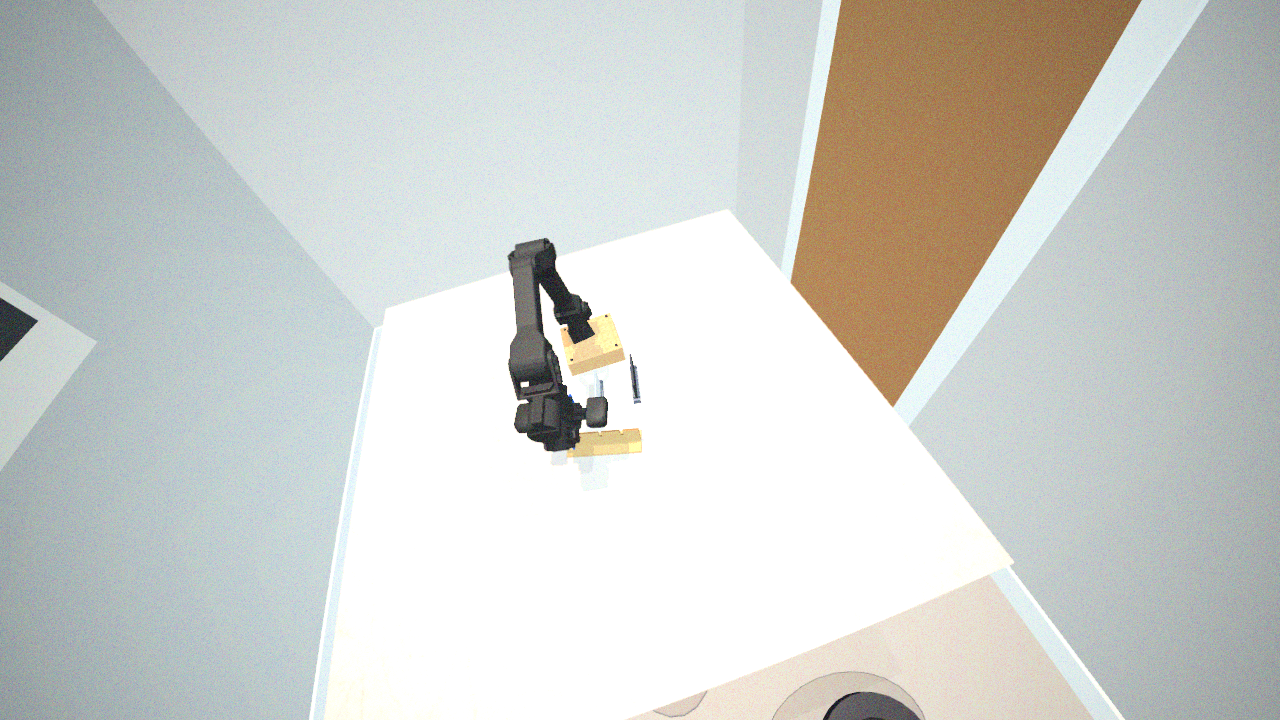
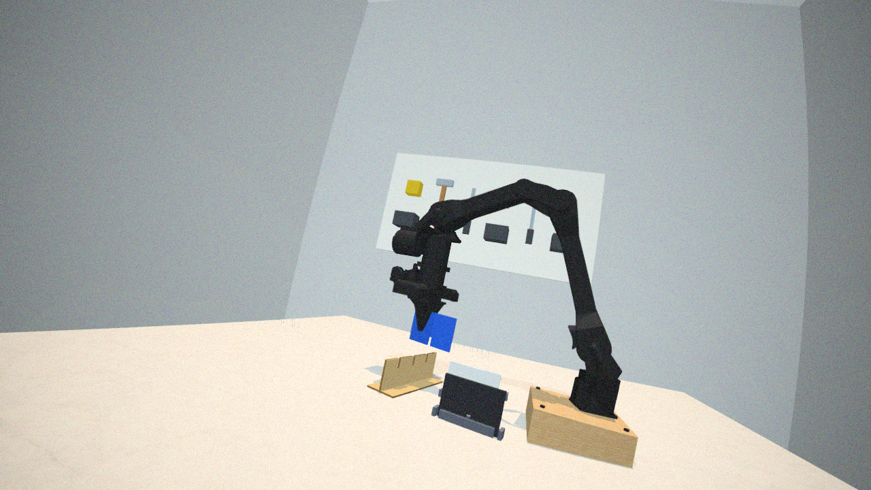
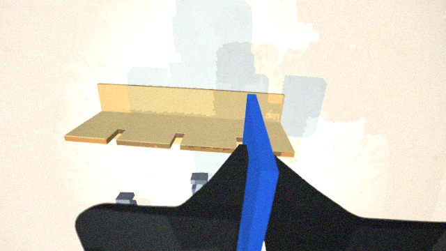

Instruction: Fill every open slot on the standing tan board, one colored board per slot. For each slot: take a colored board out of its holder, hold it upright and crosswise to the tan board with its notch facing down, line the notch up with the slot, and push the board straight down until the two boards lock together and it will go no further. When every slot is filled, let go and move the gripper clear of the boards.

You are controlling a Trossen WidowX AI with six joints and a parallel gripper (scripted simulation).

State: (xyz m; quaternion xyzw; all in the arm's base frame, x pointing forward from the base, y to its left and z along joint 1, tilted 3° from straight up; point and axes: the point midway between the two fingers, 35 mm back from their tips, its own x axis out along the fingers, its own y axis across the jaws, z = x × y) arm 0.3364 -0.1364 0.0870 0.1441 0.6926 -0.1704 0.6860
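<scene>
Jaws [image 2: 420,327] pinch the blue board [image 2: 443,332] [image 3: 258,139] above the tabletop [image 1: 716,501] [image 2: 243,420], well in from its edges. Exterior view: notch down, apart from the tan board [image 1: 617,443] [image 2: 406,371] [image 3: 191,129]; wrist view hides the notch. Top view: jaws unclear under the arm [image 1: 529,308] [image 2: 578,262].

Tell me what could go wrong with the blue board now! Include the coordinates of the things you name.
The blue board [image 2: 443,332] [image 3: 259,181] hangs above the tan board [image 2: 409,369] [image 3: 174,127], so it might come down beside a slot and jam. The gripper [image 2: 420,329] [image 3: 249,153] pinches it away from its notch, so it could tilt when pushed.
</scene>
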